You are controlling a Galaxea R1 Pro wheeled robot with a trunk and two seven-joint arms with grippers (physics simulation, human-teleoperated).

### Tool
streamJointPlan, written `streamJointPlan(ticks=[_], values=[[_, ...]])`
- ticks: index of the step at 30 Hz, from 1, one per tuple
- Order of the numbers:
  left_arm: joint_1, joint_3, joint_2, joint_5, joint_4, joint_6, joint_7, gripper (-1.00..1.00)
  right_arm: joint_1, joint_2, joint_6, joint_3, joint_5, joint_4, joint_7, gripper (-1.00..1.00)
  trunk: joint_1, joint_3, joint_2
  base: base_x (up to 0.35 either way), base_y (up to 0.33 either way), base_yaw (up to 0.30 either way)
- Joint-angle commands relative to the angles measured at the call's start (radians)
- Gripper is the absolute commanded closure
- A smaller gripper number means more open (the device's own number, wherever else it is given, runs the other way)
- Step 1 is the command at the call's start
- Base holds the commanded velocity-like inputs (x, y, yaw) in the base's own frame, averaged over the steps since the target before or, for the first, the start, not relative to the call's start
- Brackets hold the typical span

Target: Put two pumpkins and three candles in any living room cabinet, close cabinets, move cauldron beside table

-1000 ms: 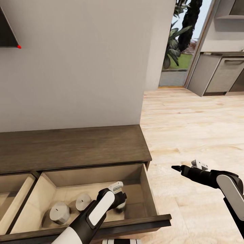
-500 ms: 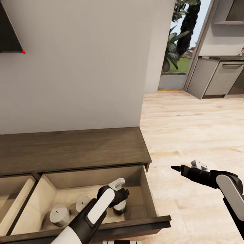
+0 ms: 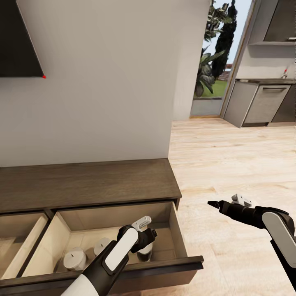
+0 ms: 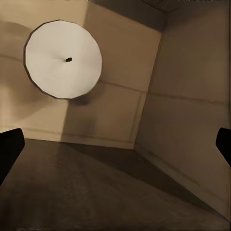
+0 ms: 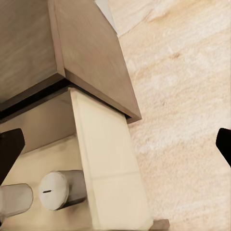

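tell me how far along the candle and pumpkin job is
Done: two candles stand in the cabinet's open drawer, and a third candle seems to sit there under the open left gripper. In hand: nothing; the right gripper is open over the floor. Left: both pumpkins, shutting this drawer and the neighbouring drawer, which is also open, and the cauldron.

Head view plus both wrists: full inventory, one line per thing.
cabinet: one, dark brown, against the wall, two pale-tan drawers pulled open
candles: three, whitish-grey, upright in the right-hand open drawer; one partly hidden behind the left end effector
TV: one, black, on the wall at upper left
floor: pale wood, right of the cabinet
kitchen cupboards: grey, far right
plants: green, outside the window
left end effector: open, inside the drawer
right end effector: open, over the floor
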Motion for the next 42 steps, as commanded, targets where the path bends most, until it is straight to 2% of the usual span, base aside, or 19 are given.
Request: streamJointPlan(ticks=[1,4,9,18,35,39,42], values=[[-0.001,0.0,0.0,0.006,-0.001,0.002,0.007,-1.0,0.0,0.0,0.003,0.0,-0.01,-0.001,-0.01,-1.0,-0.001,0.003,0.0,-0.051,0.0,0.0],[-0.001,0.0,0.0,0.016,-0.001,0.002,0.007,-1.0,0.0,0.0,0.003,0.0,-0.01,0.0,-0.01,-1.0,-0.002,0.015,0.001,-0.055,0.0,0.0],[-0.001,0.002,0.0,0.02,-0.002,0.002,0.007,-1.0,-0.001,0.001,0.003,0.0,-0.01,0.001,-0.01,-1.0,-0.002,0.015,0.001,-0.051,0.0,0.0],[-0.001,0.002,0.002,0.02,-0.003,0.002,0.007,-1.0,0.0,0.001,0.003,0.0,-0.01,0.001,-0.01,-1.0,-0.006,0.049,0.003,-0.152,0.0,0.0],[-0.001,0.003,0.004,0.018,-0.008,0.002,0.007,-1.0,0.0,0.001,0.003,0.0,-0.01,0.001,-0.01,-1.0,-0.071,0.103,0.121,-0.013,0.0,0.0],[0.0,0.002,0.01,0.016,-0.078,0.001,0.007,-1.0,0.0,0.001,0.003,0.0,-0.01,0.002,-0.01,-1.0,-0.086,0.115,0.149,0.0,0.0,0.0],[0.005,0.01,0.057,0.019,-0.204,0.002,0.022,-1.0,0.0,0.001,0.003,0.0,-0.01,0.002,-0.01,-1.0,-0.098,0.125,0.17,0.0,0.0,0.0]])
